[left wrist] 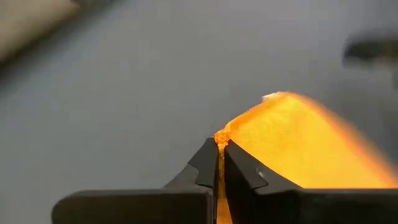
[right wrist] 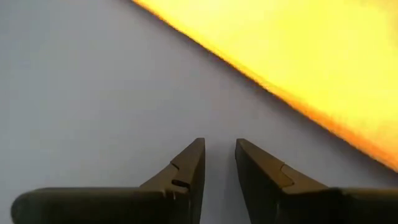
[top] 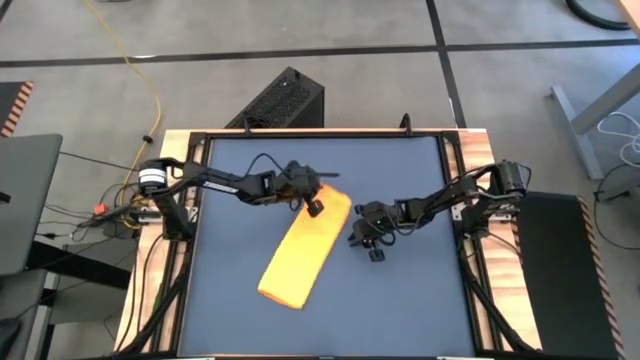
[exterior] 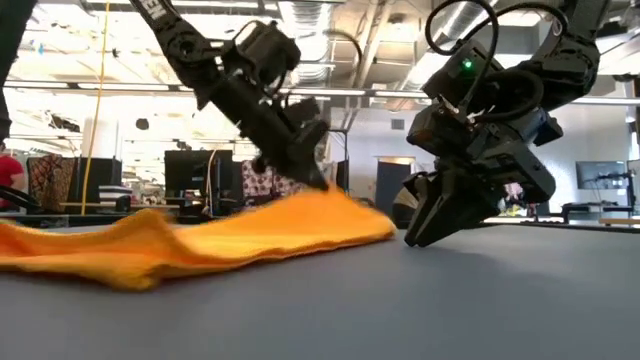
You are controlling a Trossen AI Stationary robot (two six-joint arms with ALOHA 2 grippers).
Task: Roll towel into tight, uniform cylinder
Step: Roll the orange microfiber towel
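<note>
Okay, towel (top: 305, 246) is a bright yellow folded strip lying diagonally on the dark tabletop (top: 400, 310), mid-table, one end toward the near left, the other end toward the far right. Near-left end looks thicker and a bit rumpled in the low view; far-right end is lifted slightly off the surface.

Left gripper (top: 314, 208) sits at the far-right end of the towel. Its fingers (left wrist: 205, 168) are pinched together with a thin edge of yellow cloth caught between them, clear in the left wrist view. Low view shows the same: left gripper (exterior: 310, 175) coming down onto the raised corner of the towel (exterior: 200, 245), cloth peaking up at the contact spot.

Right gripper (top: 374, 250) is just right of the towel, low over the tabletop, not touching the cloth. Its fingers (right wrist: 186, 171) are partly apart with a narrow gap, nothing between them; bare tabletop shows through the gap, towel edge (right wrist: 298, 56) runs just beyond the tips. In the low view the right gripper (exterior: 425, 232) points down with tips at or almost at the surface, just beside the towel's lifted end.

Black box (top: 280, 100) on the floor beyond the far edge of the table.
</note>
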